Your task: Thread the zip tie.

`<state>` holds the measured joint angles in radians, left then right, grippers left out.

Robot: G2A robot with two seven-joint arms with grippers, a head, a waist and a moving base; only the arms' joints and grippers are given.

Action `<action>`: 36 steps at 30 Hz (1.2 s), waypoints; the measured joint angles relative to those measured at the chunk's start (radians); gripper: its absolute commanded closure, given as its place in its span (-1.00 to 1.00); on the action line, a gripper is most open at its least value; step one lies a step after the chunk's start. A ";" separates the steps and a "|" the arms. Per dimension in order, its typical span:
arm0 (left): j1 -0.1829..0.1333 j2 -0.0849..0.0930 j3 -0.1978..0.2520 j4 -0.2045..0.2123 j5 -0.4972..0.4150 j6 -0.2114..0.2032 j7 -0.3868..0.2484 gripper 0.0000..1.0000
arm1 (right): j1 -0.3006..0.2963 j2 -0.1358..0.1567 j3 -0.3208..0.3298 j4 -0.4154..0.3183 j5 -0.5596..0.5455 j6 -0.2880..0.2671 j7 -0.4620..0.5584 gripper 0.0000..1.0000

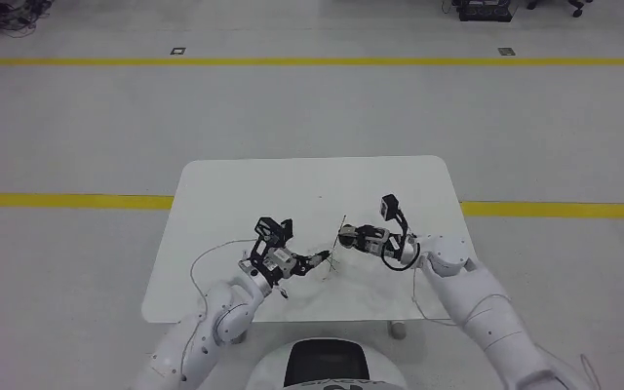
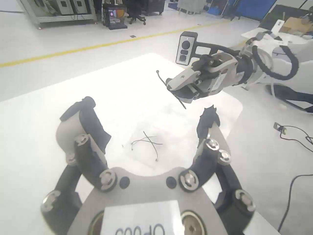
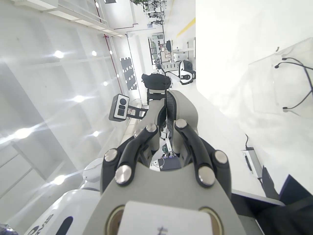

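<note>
A thin black zip tie is pinched in my right gripper, which is shut on its middle; both ends stick out, the head end pointing up. From above, the right gripper hovers over the middle of the white table, holding the tie. In its own wrist view the strap runs between the closed fingertips. My left gripper is open with nothing between its fingers, a short way to the left of the held tie. The left gripper faces the right one.
Several loose black zip ties lie crossed on the table under the left gripper, the same zip ties seen from the right wrist. A cable trails along the left arm. The table's far half is bare.
</note>
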<state>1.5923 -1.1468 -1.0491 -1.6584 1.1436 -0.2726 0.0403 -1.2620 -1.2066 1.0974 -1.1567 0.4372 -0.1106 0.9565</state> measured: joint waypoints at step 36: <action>0.003 0.007 0.018 0.007 -0.070 -0.052 0.044 -1.00 | 0.047 0.004 0.008 0.061 0.171 0.232 0.143 1.00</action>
<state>1.5949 -1.1400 -1.0307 -1.6514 1.0740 -0.3241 0.0847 -1.2151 -1.2021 1.1058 -1.0958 0.6083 0.1217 1.1000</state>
